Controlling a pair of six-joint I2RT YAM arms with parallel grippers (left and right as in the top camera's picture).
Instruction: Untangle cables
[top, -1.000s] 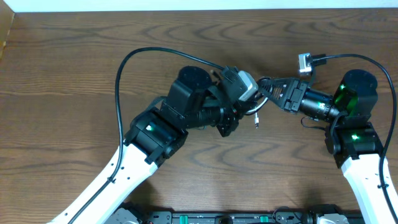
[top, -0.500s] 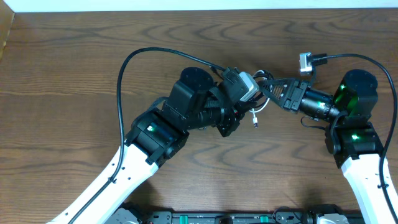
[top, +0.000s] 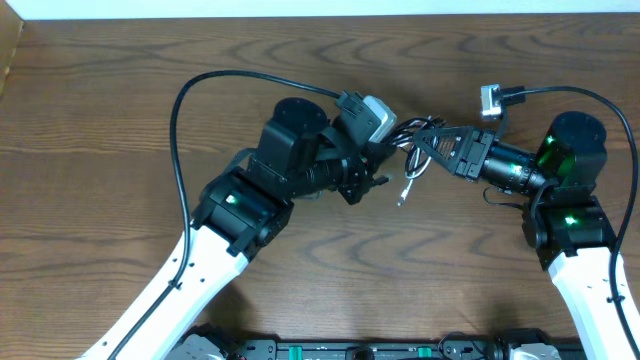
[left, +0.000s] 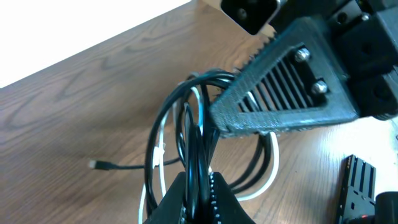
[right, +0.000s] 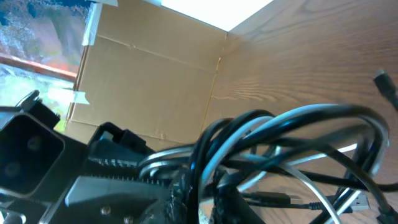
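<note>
Cables: two, one black and one white, looped together in a single bundle held up over the table, between the two grippers.
Left gripper: fingers were pinched shut on strands of the bundle, likely to anchor that side.
Right gripper: fingers looked closed on the loops' other side, probably so the arms could draw apart.
Loose plugs: several small ends trailed free of both grips.
Count: two arms, two grippers, one tangle.
</note>
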